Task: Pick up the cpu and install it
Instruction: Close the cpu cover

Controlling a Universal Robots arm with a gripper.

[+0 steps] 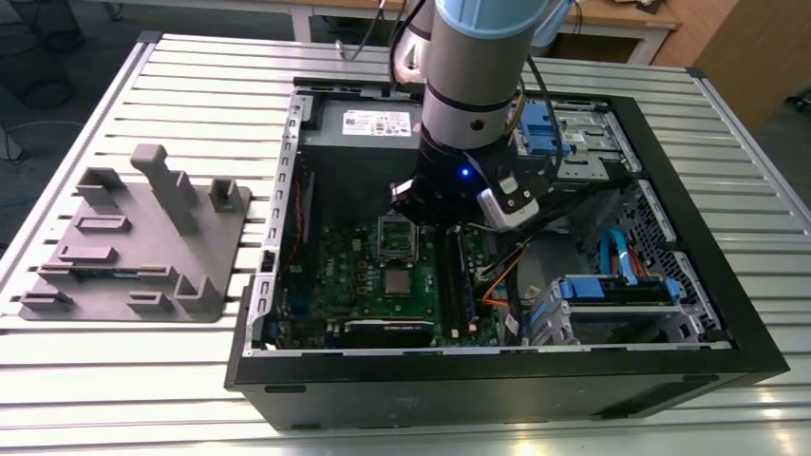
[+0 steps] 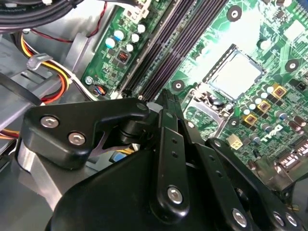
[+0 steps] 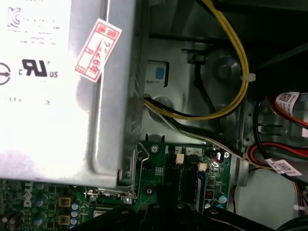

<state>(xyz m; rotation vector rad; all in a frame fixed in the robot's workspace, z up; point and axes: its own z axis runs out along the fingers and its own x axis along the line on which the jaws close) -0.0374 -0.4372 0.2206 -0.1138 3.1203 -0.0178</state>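
The computer case (image 1: 507, 366) is lying on its side with the panel off, seemingly so that the green motherboard (image 1: 348, 285) is facing up and the arm is reaching it from above. The gripper (image 2: 162, 98) is hanging low inside the case, its jaws pointing down at the board, close over the metal-framed CPU socket (image 1: 397, 237), whose load plate is standing open. The cpu (image 2: 236, 74) is lying flat in the socket, metal top up, just beyond the open load plate from the jaws and apart from them. Lying so, it is probably offering its edges to a grasp from above. The black memory slots (image 2: 183, 43) are running past beside the jaws. The power supply (image 3: 48, 96) with its labels is sitting on the same side of them as the cpu. The jaws are closed; they are not touching the cpu
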